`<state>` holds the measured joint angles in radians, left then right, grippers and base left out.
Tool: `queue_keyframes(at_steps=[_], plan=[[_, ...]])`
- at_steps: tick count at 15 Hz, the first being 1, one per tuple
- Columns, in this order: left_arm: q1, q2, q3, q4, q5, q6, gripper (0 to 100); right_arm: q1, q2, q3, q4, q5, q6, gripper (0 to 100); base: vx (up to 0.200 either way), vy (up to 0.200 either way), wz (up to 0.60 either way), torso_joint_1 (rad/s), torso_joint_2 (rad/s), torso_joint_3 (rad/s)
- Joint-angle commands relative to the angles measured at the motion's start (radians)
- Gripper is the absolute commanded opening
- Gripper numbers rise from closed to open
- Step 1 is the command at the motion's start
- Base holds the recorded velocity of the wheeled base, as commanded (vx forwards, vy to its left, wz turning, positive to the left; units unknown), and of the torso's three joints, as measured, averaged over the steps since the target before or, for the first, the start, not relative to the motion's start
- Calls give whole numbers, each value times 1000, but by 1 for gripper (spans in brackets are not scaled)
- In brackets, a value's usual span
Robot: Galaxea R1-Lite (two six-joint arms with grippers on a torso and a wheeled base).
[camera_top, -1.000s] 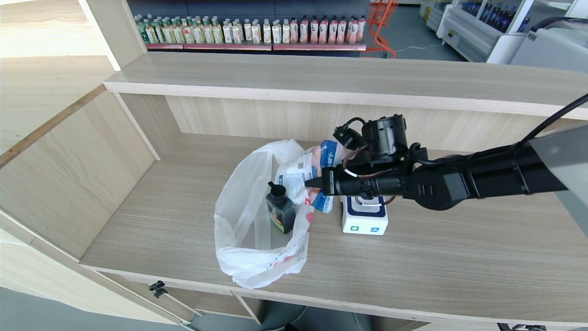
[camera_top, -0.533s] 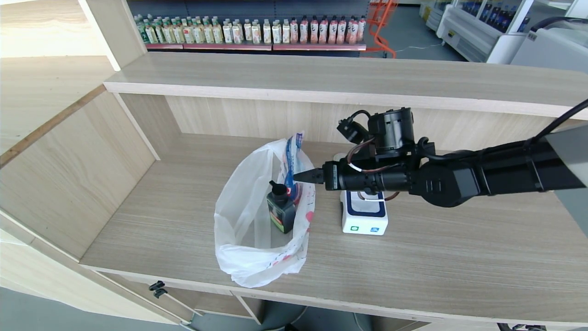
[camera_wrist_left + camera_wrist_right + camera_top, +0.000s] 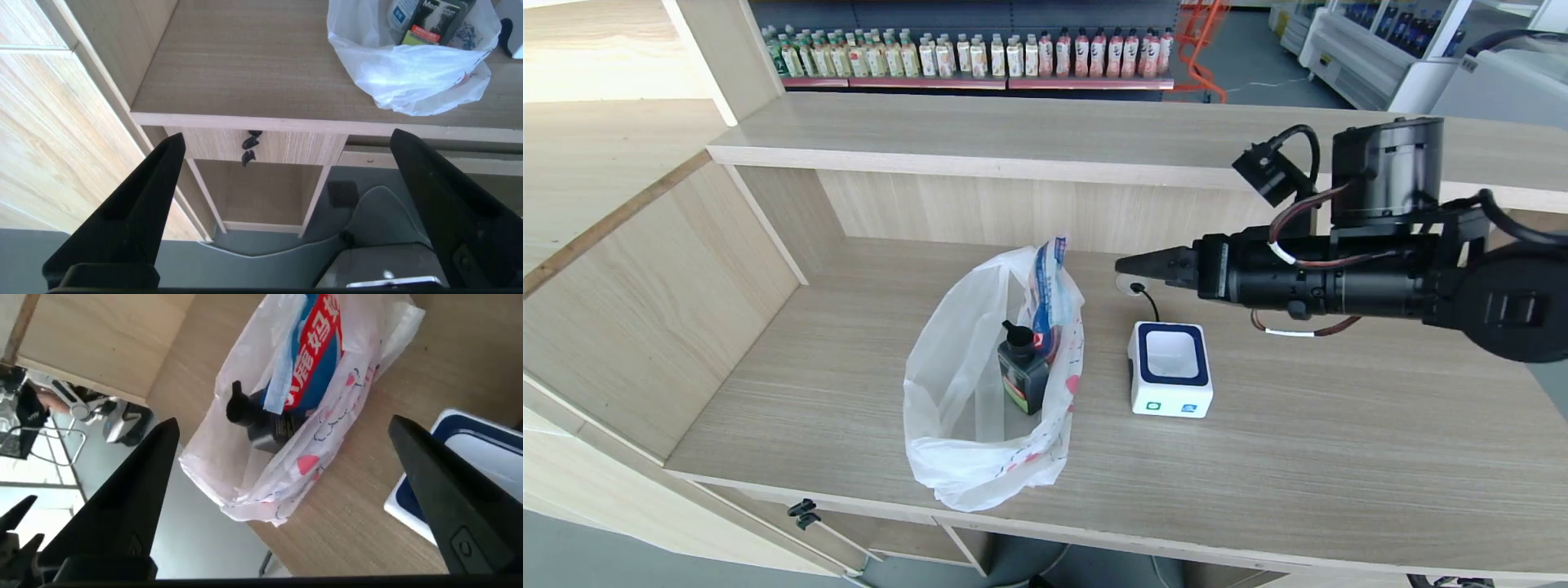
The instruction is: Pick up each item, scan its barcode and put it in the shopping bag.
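The white shopping bag (image 3: pixel 980 433) stands open in the middle of the frame, on the wooden counter (image 3: pixel 1298 465). Inside it a dark bottle (image 3: pixel 1023 381) stands upright. A blue and white packet (image 3: pixel 1049 286) stands on its edge just behind the bottle, its top above the rim of the bag. The white scanner (image 3: pixel 1172 381) sits just right of the bag. The right gripper (image 3: pixel 1125 265) hangs at the upper right, above the counter behind the scanner, its fingers spread and holding nothing. The left gripper (image 3: pixel 288 139) is low in front of the counter, fingers apart too, empty
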<state>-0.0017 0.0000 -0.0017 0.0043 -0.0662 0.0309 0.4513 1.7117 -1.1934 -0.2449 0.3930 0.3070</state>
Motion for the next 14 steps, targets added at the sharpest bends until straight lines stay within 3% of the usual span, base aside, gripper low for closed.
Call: queue_keyframes(at_steps=[1,3,8,10,12,13,14], plan=[[0,2,0,0,0,0,100,-161,-396,276,50,-11,-22,100,0,0,0,0,0,0],[0,2,0,0,0,0,100,-218,-532,390,130,-95,-31,100,0,0,0,0,0,0],[0,2,0,0,0,0,100,-286,-952,824,134,-358,-132,100,0,0,0,0,0,0],[0,2,0,0,0,0,100,-339,-1178,980,139,-361,-174,100,0,0,0,0,0,0],[0,2,0,0,0,0,100,-352,-1239,1023,141,-361,-184,100,0,0,0,0,0,0],[0,2,0,0,0,0,100,-427,-1509,1193,142,-362,-273,100,0,0,0,0,0,0],[0,2,0,0,0,0,100,-464,-1586,1193,159,-362,-282,100,0,0,0,0,0,0]])
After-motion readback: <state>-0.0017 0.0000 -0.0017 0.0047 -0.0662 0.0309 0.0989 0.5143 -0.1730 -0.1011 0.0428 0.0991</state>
